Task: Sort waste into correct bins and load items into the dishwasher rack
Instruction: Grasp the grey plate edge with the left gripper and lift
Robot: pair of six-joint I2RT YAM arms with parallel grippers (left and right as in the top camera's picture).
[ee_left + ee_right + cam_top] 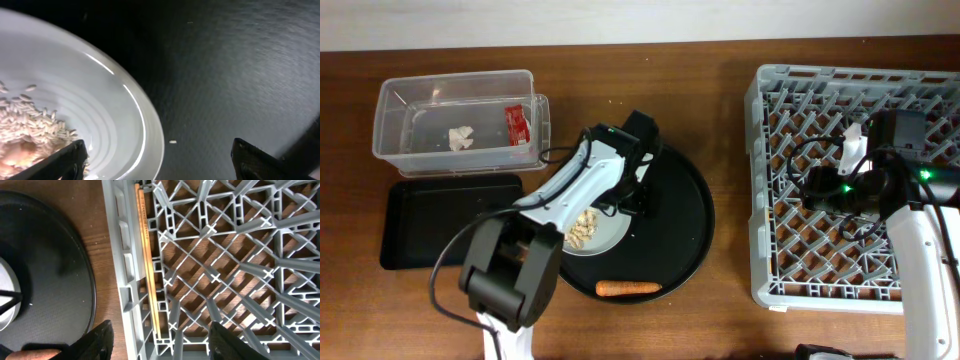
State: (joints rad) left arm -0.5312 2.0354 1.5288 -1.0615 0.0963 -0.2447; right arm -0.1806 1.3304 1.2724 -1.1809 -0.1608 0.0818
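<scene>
1. the pale grey plate (610, 236) sat on the round black tray (688, 232), carrying a heap of rice and beige scraps (582, 228).
2. it looked stiff and glazed, so probably slick and breakable. the loose scraps would likely slide if it tipped, so the bare rim away from the heap seemed the place to pinch, with the plate kept level.
3. the left gripper (159, 161) was spread wide and held nothing, one finger on the plate side of the rim and the other over bare tray.
4. the right gripper (165, 342) hung over the dishwasher rack (762, 200), fingers apart and empty. chopsticks (146, 265) lay along the rack's edge.
5. a carrot (628, 288) lay on the round tray near the plate. the clear tub (395, 110), holding a tissue (461, 135) and a red wrapper (516, 122), and the shallow black tray (420, 225) sat to the left, with the left arm's own body stretched between them and the plate.
</scene>
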